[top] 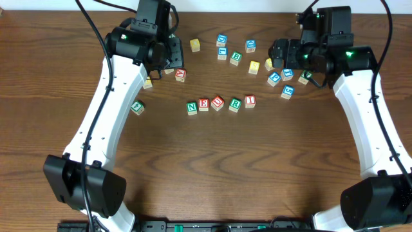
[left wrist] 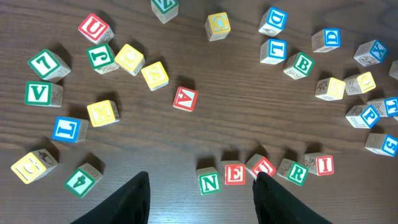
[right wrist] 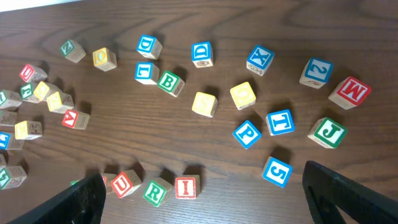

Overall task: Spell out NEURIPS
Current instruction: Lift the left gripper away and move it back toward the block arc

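Five cubes stand in a row at mid-table: green N, red E, red U, green R, red I. The U is turned askew. The row shows in the left wrist view from N to I, and in the right wrist view from U to I. A blue P lies right of the row, also in the right wrist view. A yellow S cube lies among the left-hand cubes. My left gripper and right gripper hover open and empty.
Several other letter cubes lie scattered behind the row: blue D, L, green B, yellow ones, blue X, T, a blue 5, green J, red M. A left cluster holds L, V, J, U, a red A and a green 4.
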`<state>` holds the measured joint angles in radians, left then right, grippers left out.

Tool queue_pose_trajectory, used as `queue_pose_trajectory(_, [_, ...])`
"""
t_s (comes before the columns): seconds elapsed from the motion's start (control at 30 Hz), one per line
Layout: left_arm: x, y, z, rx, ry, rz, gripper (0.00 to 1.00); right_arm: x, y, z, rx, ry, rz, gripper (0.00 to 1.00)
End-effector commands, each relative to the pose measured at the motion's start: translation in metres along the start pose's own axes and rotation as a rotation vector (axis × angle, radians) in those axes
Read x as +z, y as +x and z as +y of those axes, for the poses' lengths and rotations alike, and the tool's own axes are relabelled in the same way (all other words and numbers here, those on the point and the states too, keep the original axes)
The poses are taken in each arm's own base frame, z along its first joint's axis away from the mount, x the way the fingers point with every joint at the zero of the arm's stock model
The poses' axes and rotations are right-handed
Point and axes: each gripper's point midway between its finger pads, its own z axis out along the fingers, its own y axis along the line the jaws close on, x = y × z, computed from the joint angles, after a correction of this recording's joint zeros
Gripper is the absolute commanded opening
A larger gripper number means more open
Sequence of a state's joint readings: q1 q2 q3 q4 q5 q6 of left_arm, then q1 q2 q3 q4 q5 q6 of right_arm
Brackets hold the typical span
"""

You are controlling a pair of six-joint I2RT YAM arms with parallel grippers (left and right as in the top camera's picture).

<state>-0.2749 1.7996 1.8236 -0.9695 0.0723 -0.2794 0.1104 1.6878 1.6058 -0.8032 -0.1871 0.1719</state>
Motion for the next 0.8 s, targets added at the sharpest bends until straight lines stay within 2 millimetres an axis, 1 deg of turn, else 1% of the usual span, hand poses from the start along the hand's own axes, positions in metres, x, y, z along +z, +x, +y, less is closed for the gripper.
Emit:
queue_pose_trajectory(0.0, [-0.0048,-0.0049,0.0036,0.014,-0.014,-0.02,0.53,-0.0042,-0.0064,0.0049,-0.003,-0.006,-0.018,0.97])
queue_pose_trajectory(0.13, [-0.0048,-0.0048,0.0035,0.014,-0.014,-0.019,0.53,-0.0042,-0.0071,0.0015,-0.003,0.016,-0.022,0.97])
queue_pose_trajectory(0.53, [-0.0007,-0.0029,0.0043,0.014,-0.016,-0.015,0.53,-0.0041,-0.0072,0.0018,-0.003,0.015,-0.022,0.97])
queue_pose_trajectory(0.67, [-0.0007,-0.003,0.0043,0.014,-0.016,-0.015,0.53,-0.004,-0.0086,0.0012,-0.004,0.019,-0.028,0.95])
queue_pose_trajectory(0.77, [-0.0009,-0.0059,0.0095,0.014,-0.047,-0.03,0.53,-0.0039,-0.0102,0.0011,-0.005,0.021,-0.035,0.94])
